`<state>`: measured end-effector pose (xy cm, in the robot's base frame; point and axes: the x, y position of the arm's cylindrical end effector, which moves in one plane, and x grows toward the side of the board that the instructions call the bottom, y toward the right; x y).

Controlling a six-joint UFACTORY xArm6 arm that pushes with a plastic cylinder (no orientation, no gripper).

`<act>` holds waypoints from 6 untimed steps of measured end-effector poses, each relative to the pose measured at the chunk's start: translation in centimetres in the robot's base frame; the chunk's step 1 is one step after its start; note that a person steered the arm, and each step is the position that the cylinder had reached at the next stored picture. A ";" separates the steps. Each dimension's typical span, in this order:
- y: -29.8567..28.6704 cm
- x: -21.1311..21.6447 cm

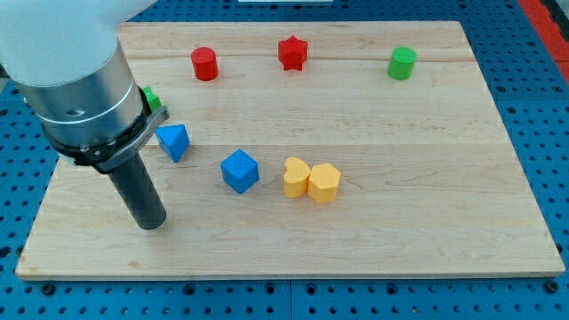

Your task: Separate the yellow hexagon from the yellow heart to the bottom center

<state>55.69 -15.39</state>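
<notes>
The yellow hexagon [325, 183] and the yellow heart [295, 177] sit touching side by side near the middle of the wooden board [427, 204], the heart on the view's left. My tip [151, 224] rests on the board at the lower left, well to the left of both yellow blocks and apart from every block. The blue cube [240, 171] lies between my tip and the heart.
A blue triangle [173, 141] is just right of the rod. A green block [152, 96] is partly hidden behind the arm. A red cylinder [204, 63], red star [292, 52] and green cylinder [402, 63] line the top.
</notes>
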 end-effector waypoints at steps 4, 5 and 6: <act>14.8 -0.4; 19.2 -3.0; 23.7 -3.9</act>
